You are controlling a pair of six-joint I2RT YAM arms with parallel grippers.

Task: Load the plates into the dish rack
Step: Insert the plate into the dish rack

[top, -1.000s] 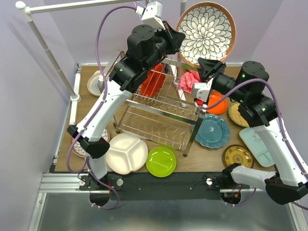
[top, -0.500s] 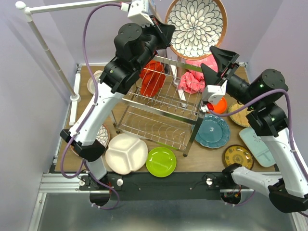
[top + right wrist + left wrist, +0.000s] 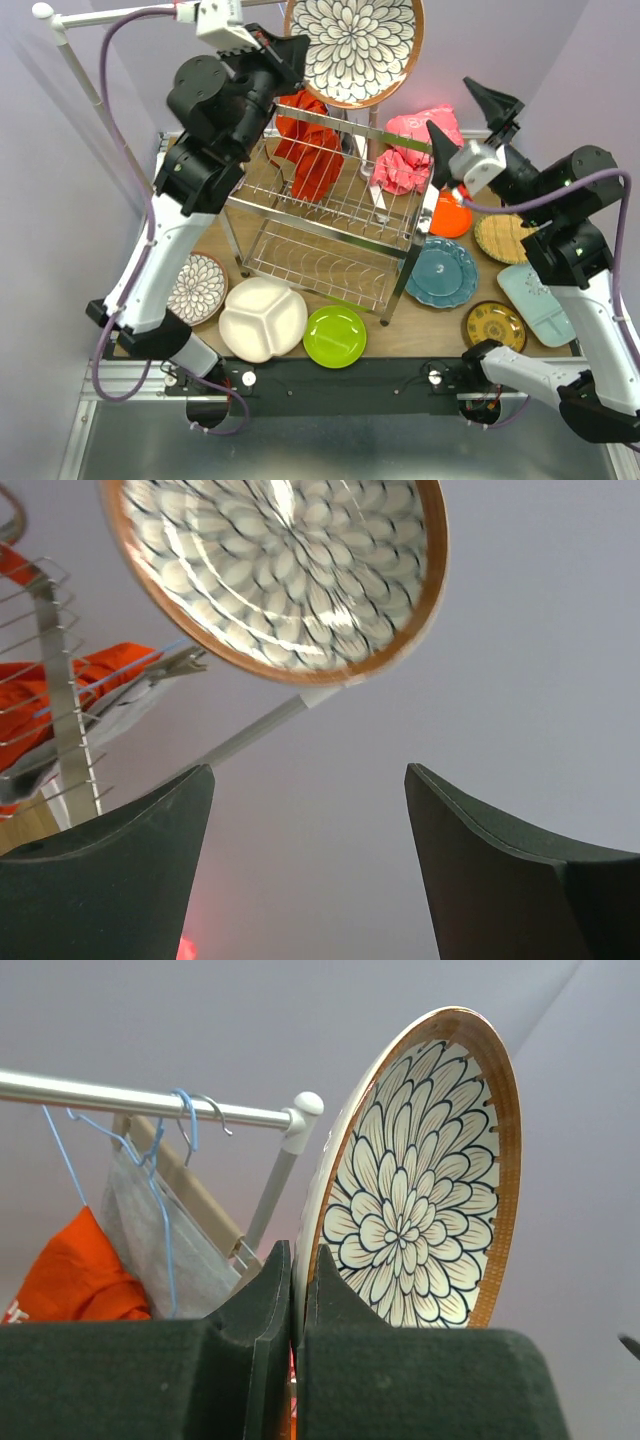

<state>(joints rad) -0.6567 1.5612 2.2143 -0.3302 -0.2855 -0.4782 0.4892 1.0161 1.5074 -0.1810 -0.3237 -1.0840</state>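
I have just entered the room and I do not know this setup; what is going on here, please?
The left gripper is shut on the rim of a large floral plate, holding it high above the far side of the steel dish rack. The right gripper is open and empty, raised near the rack's right end. A white divided plate, a lime green plate and a teal plate lie on the table beside the rack.

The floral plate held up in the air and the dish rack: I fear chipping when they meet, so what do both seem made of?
The floral plate: probably glazed ceramic, though melamine is possible; its face shows a sheen, printed dark-outlined cream petals and a tan-orange rim. The dish rack: metal wire, likely polished or chromed steel; thin bright rods with mirror-like glints.
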